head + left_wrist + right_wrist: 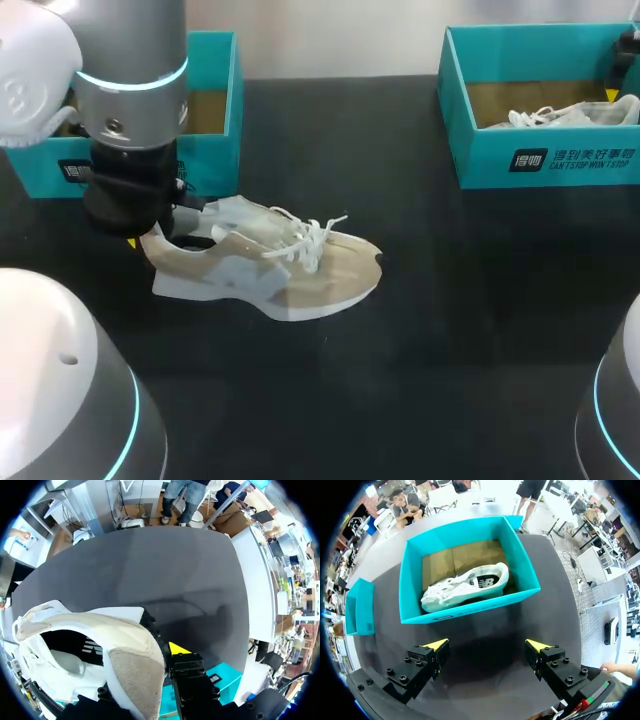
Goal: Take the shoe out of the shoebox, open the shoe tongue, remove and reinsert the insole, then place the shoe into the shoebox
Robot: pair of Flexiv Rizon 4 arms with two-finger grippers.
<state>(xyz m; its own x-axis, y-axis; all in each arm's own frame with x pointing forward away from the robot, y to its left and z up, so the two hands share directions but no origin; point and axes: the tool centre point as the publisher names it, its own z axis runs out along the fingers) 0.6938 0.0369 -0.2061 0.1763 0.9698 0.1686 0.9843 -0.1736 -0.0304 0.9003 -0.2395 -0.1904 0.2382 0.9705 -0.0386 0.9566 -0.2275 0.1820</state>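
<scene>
left pincer (150, 662) clamps the heel of the shoe (270, 265), centre-left well above the tabletop (450, 330). pin it firmly so the right pincer (487, 652), wide open and empty, can lift the tongue.

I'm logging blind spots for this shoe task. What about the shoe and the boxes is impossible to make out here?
1. Heel of the shoe: head view, covered by the left arm.
2. Left shoebox interior: head view, mostly behind that arm.
3. Second shoe in the right shoebox: head view, partly cut off by the edge, lower part behind the box wall.
</scene>
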